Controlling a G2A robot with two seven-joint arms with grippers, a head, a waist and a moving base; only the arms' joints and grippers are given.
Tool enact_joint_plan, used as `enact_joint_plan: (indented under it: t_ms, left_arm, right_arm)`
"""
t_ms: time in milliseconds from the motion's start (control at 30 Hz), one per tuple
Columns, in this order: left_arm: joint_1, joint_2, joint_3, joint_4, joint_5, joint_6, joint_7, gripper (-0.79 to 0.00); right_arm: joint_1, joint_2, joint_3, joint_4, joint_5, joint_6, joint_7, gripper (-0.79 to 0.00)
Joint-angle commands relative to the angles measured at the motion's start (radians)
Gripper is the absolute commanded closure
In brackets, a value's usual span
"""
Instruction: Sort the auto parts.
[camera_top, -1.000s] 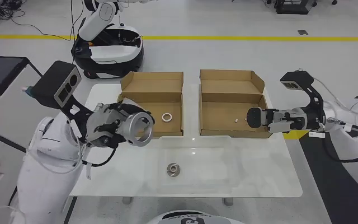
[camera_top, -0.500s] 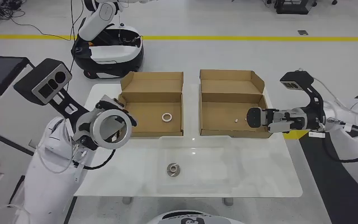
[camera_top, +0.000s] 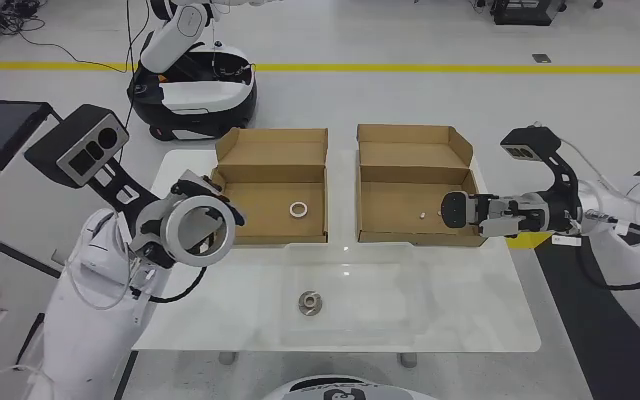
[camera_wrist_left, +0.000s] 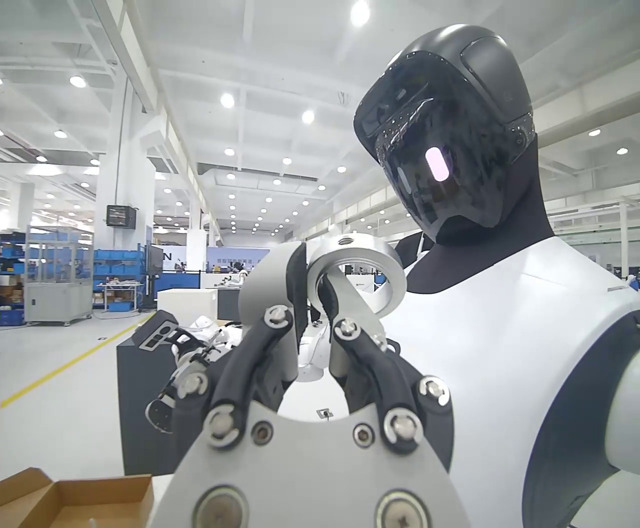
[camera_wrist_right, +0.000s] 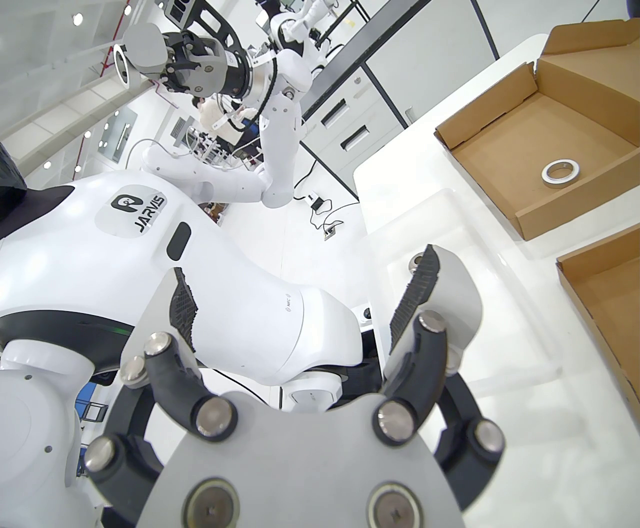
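My left gripper (camera_wrist_left: 312, 280) is raised off the table's left edge and shut on the rim of a large silver metal ring (camera_wrist_left: 357, 275), which faces up toward the top camera (camera_top: 228, 236). My right gripper (camera_wrist_right: 305, 295) stands open with nothing between its fingers, level with the front right of the right cardboard box (camera_top: 372, 205). A small metal ring (camera_top: 298, 210) lies in the left cardboard box (camera_top: 270, 155). A tiny pale part (camera_top: 424, 213) lies in the right box. A round metal part (camera_top: 310, 302) sits in the clear tray (camera_top: 400, 300).
The two open boxes stand side by side at the back of the white table (camera_top: 470, 330), flaps up. The clear tray lies in front of them at the middle. Another white robot (camera_top: 195, 85) stands on the floor behind the table.
My left arm pulled back to the left from the left box and turned the large ring to face up, then held still. The right arm has not moved.
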Motion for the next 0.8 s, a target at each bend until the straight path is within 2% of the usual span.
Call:
enact_joint_plan:
  t_ms: [0,233,433,667,767]
  left_arm:
    - [0.0,0.0,0.0,0.0,0.0,0.0,0.0,0.0]
    - [0.0,0.0,0.0,0.0,0.0,0.0,0.0,0.0]
    - [0.007,-0.003,-0.024,-0.014,0.097,0.086,0.013,0.0]
    - [0.023,0.001,-0.055,-0.013,0.253,0.182,-0.061,0.0]
    - [0.032,0.001,-0.054,-0.018,0.246,0.212,-0.063,0.0]
  right_arm:
    - [0.0,0.0,0.0,0.0,0.0,0.0,0.0,-0.785]
    - [0.0,0.0,0.0,0.0,0.0,0.0,0.0,-0.785]
    - [0.0,0.0,0.0,0.0,0.0,0.0,0.0,-0.785]
    - [0.0,0.0,0.0,0.0,0.0,0.0,0.0,-0.785]
    - [0.0,0.0,0.0,0.0,0.0,0.0,0.0,-0.785]
